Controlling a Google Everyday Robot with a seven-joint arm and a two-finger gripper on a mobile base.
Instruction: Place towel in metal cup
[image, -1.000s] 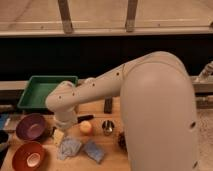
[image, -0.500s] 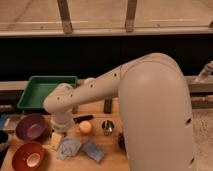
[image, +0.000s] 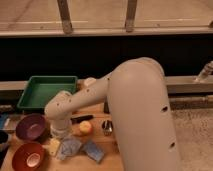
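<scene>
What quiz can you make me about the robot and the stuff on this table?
1. True or false: the towel is already inside the cup.
2. What colour is the tray? A) green B) red C) white
3. Fill in: the pincer hangs low between the orange bowl and the ____.

Key: 1 false, the towel lies flat on the table, apart from the cup. 2 A. 3 towel.
</scene>
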